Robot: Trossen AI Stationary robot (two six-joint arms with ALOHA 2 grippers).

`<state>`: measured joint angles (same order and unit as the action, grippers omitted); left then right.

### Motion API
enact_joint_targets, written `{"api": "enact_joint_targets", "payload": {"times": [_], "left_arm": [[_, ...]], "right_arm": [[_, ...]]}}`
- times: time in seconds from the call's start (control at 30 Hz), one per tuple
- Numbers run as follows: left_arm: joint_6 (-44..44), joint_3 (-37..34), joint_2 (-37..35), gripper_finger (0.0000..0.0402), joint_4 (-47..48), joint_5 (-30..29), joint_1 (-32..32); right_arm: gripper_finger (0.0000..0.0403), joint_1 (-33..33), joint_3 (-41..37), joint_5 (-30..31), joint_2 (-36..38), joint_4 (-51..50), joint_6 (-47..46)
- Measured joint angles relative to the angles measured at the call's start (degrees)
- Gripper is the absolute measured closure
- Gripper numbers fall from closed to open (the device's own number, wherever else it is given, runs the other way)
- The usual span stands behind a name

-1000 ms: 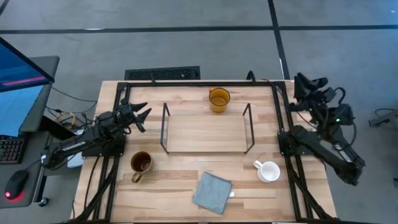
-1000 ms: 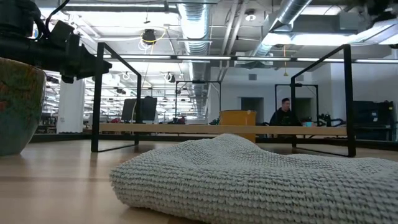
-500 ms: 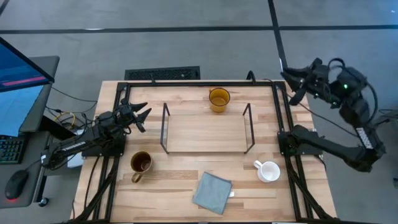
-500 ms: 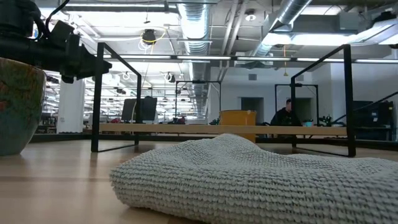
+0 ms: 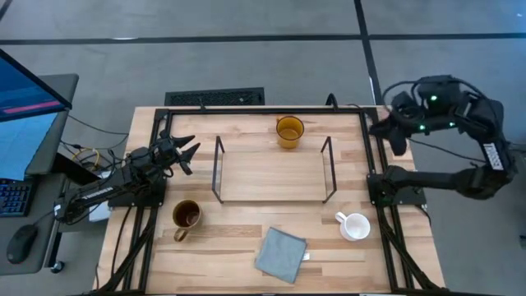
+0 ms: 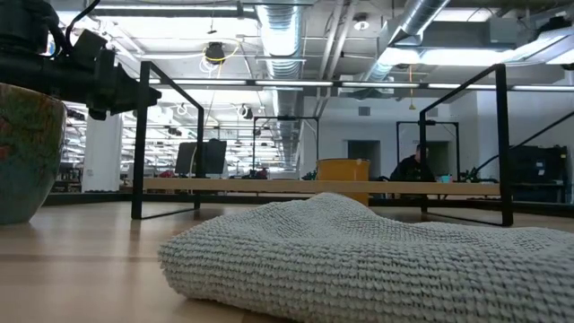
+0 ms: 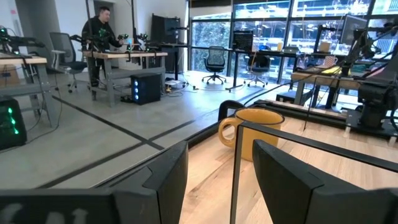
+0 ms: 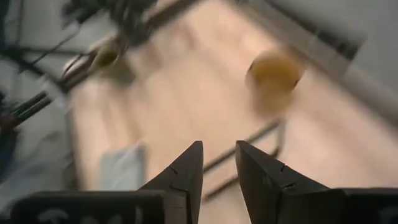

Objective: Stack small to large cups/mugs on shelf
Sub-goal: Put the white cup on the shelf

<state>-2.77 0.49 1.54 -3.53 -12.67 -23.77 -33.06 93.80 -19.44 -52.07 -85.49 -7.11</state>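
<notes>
Hovering off table's far-right corner, right claw (image 5: 393,130) released, well apart from white mug (image 5: 355,225).

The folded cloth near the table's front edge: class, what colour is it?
The cloth is grey-blue, clearest in the high view.

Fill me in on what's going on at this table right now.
Nothing is being held yet. The right gripper is open and raised at the table's far right edge, aimed across it. The left gripper waits open at the left side. The shelf holds nothing. The amber mug stands behind it, the brown mug at front left, the white mug at front right, and a grey cloth lies at the front.
</notes>
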Motion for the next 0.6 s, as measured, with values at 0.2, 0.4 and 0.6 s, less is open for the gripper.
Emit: {"api": "enact_joint_targets", "payload": {"times": [0.2,0.4,0.6], "left_arm": [[-0.02,0.0,0.0,0.023,0.02,-0.02,0.0],[-0.02,0.0,0.0,0.023,0.02,-0.04,0.01],[-0.02,0.0,0.0,0.023,0.02,-0.07,0.02]], "right_arm": [[0.0285,8.46,-1.68,-7.35,-1.03,-4.0,-9.3],[0.0285,18.28,-3.91,-5.77,-1.91,-4.45,-14.7],[0.0285,27.66,-8.68,-3.55,-2.39,-4.59,-19.1]]}}
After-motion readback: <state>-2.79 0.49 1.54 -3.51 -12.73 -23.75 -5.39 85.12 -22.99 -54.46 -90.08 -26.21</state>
